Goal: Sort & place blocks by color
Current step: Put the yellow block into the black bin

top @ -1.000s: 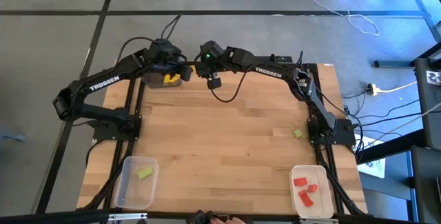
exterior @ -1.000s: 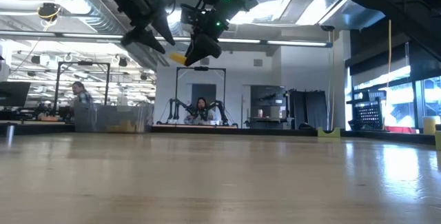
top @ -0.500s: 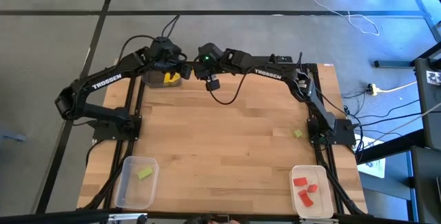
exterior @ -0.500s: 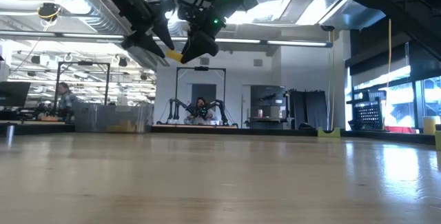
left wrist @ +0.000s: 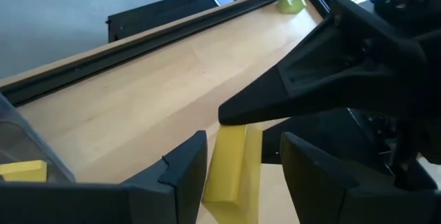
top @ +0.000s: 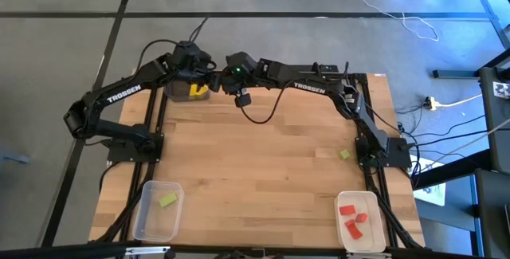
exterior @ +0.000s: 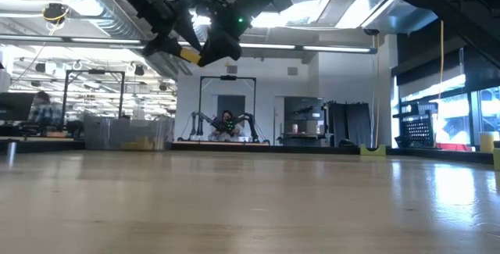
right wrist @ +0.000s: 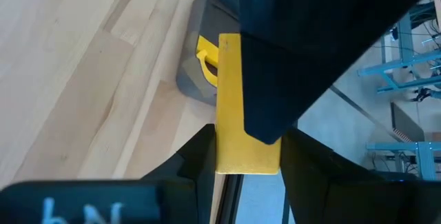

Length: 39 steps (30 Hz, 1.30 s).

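Note:
A long yellow block (exterior: 187,53) hangs in the air over the table's far left, where both grippers meet. My right gripper (right wrist: 247,163) is shut on it. My left gripper (left wrist: 242,176) is open, with a finger on either side of the block's (left wrist: 231,162) other end. A gap shows beside one finger, and I cannot tell whether the other touches. Just below stands a grey bin (top: 182,92) with yellow blocks (top: 198,92) in it. A light green block (top: 344,154) lies on the table at the right. My right gripper pinches the yellow block by its two long sides (right wrist: 234,156) between its two fingers. The fingers slant down from the table's right and lie along the block. The block sticks out past the fingertips, clear of the table; my left gripper's finger (right wrist: 275,79) covers its far end.
At the near left stands a clear bin (top: 145,219) holding a green block (top: 166,200). A white bin (top: 370,229) with red blocks (top: 351,215) stands at the near right. The wooden tabletop between them is bare. People and other rigs show in the room behind.
My right gripper has gone a little toward the table's left with the yellow block. The block's free end now lies between my left gripper's fingers. Neither gripper's gap has changed.

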{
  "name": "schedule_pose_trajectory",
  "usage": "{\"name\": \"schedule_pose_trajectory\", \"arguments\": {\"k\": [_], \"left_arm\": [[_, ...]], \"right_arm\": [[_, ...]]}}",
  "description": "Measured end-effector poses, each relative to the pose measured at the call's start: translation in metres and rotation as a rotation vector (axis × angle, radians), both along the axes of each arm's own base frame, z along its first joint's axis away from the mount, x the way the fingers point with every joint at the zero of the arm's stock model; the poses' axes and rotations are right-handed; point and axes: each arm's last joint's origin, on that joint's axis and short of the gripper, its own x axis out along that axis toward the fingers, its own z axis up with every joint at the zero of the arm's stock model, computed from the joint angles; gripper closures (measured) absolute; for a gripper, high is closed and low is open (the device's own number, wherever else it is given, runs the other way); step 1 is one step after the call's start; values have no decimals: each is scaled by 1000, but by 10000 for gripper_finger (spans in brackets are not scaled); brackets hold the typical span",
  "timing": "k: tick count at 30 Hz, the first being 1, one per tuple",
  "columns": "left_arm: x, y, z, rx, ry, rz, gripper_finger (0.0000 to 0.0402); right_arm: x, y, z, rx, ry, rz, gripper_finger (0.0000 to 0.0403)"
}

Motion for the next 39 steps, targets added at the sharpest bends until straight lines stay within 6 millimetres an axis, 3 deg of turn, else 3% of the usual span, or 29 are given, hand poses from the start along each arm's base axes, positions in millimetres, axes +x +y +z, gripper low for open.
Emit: {"name": "schedule_pose_trajectory", "arguments": {"k": [8,17,28,39], "left_arm": [[-2,-1,-4,-24,39,10,256],[-4,-1,-4,-22,60,44,341],[-3,-2,-5,-13,72,41,345],[-11,3,-10,8,164,139,351]], "right_arm": [[0,0,0,0,1,0,277],[0,-1,0,-8,-1,-8,277],[0,-1,0,-2,0,-5,266],[-3,-5,0,-82,35,-129,251]]}}
